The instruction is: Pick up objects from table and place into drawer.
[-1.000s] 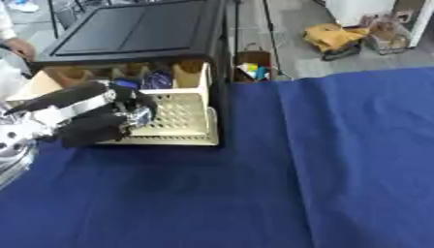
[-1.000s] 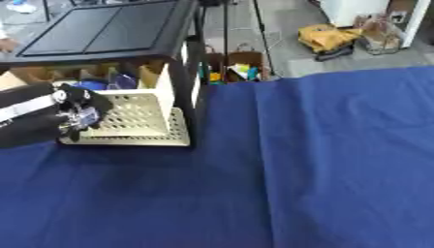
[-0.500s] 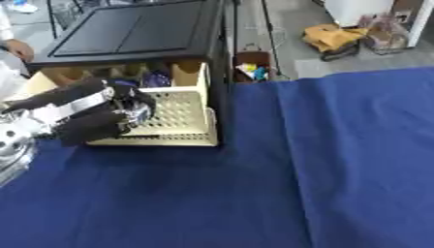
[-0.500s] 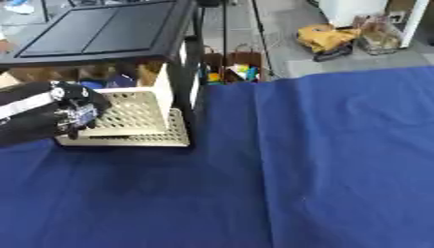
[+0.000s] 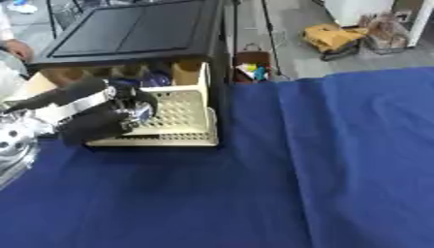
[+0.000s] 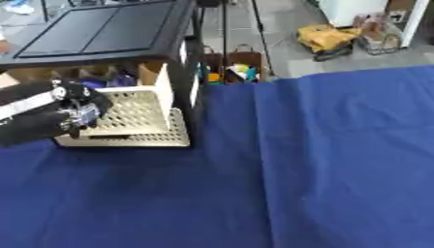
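Observation:
A cream perforated drawer [image 5: 182, 114] stands pulled out from under a black cabinet [image 5: 135, 31] at the table's far left. My left hand [image 5: 115, 116] comes in from the left and is at the drawer's perforated front. Its fingers are curled and I see nothing in them. A blue-purple object [image 5: 157, 78] lies at the back of the drawer, between brown cardboard dividers [image 5: 188, 71]. No loose objects show on the blue cloth [image 5: 322, 160]. My right hand is out of view.
The blue cloth covers the table, with a fold running down its middle. Beyond the far edge, bags [image 6: 326, 38] and small coloured items [image 6: 236, 71] lie on the floor. A person's hand [image 5: 15, 48] shows at the far left edge.
My left hand has stayed at the drawer's front, shifting only slightly sideways. The drawer has not moved.

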`<action>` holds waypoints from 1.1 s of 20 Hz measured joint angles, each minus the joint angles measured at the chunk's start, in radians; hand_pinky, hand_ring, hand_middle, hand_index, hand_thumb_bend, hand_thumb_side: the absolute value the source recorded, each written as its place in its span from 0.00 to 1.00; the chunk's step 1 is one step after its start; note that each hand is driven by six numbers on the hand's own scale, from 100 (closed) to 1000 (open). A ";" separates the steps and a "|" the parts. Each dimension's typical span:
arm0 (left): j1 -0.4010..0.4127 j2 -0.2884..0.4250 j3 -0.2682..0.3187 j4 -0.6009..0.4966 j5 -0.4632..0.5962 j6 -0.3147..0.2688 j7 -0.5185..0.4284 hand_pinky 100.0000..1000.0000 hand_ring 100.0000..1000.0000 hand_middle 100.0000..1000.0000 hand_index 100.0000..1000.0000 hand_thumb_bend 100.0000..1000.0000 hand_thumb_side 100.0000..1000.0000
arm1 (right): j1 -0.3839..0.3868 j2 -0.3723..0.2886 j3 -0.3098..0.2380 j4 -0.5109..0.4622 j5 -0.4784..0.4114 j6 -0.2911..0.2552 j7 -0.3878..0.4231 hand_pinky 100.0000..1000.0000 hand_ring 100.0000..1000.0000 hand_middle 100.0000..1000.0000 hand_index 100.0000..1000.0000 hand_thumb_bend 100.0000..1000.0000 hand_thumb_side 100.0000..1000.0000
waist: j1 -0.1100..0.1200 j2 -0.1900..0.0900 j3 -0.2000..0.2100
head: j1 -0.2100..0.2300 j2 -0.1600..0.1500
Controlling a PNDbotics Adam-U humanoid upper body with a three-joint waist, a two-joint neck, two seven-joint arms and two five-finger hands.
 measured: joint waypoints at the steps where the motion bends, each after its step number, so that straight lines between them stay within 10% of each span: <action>1: 0.000 0.000 0.000 0.001 -0.001 0.001 0.001 0.03 0.43 0.76 0.92 0.00 1.00 | 0.000 0.000 0.000 0.000 0.000 0.000 0.001 0.82 0.84 0.54 0.72 0.00 1.00 | 0.000 0.000 0.000 | 0.000 0.000; 22: -0.066 -0.045 0.000 0.068 -0.012 -0.005 0.008 0.03 0.43 0.75 0.94 0.00 1.00 | -0.008 0.001 0.000 0.000 -0.008 0.002 0.004 0.82 0.84 0.53 0.72 0.00 1.00 | 0.003 0.016 -0.014 | 0.011 -0.018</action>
